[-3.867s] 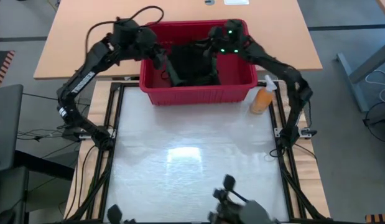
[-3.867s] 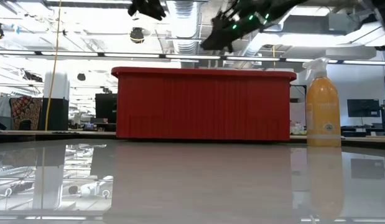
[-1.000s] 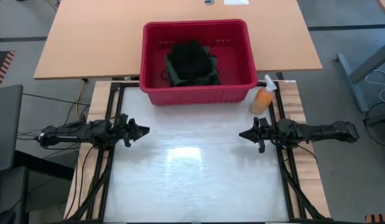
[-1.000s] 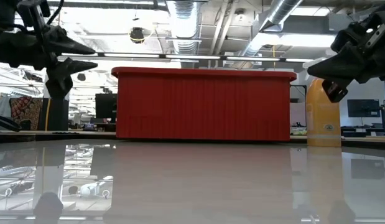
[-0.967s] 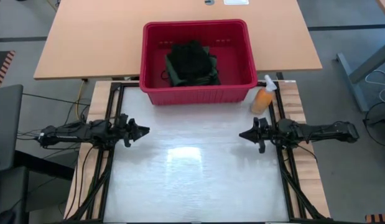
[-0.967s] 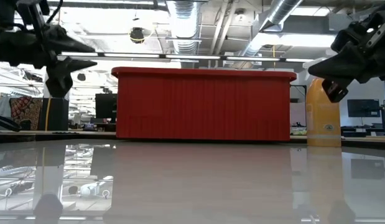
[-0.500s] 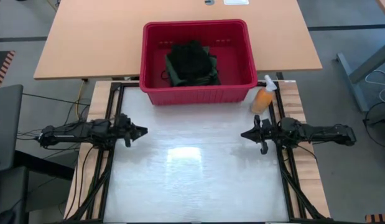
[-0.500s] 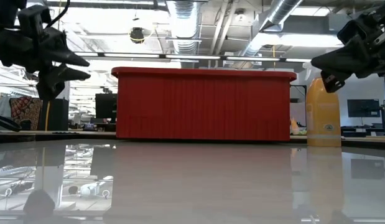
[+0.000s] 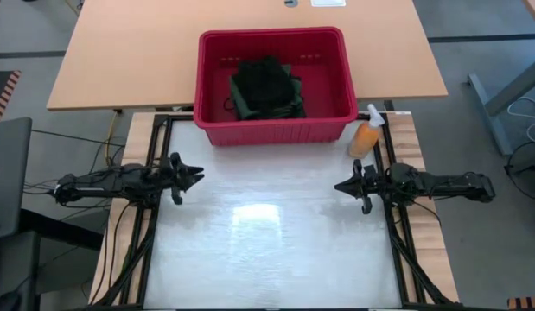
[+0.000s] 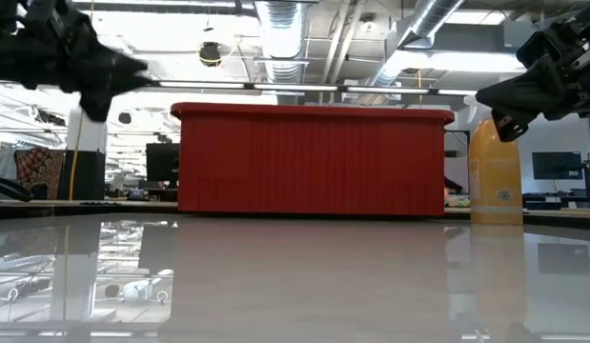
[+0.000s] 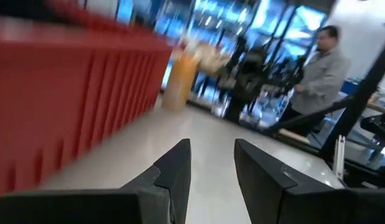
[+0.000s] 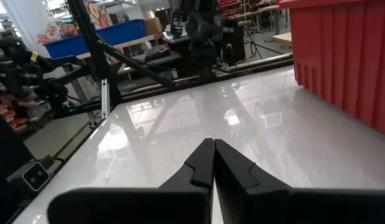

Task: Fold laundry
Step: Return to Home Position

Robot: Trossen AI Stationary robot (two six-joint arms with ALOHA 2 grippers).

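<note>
Bare tabletop (image 9: pixel 267 259) between left gripper (image 9: pixel 191 176) and right gripper (image 9: pixel 343 186); red basket (image 9: pixel 271 132), orange spray bottle (image 9: pixel 365 138) along far edge

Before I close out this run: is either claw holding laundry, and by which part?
Nothing is held. The left claw is open, the right claw shut on nothing, both at the table edges. The laundry lies in the red basket.

High and low views share the basket (image 9: pixel 271 132).

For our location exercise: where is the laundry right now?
In the high view, the dark laundry lies inside the red plastic basket at the white table's far edge, centred; the orange spray bottle stands outside the basket's right front corner.
</note>
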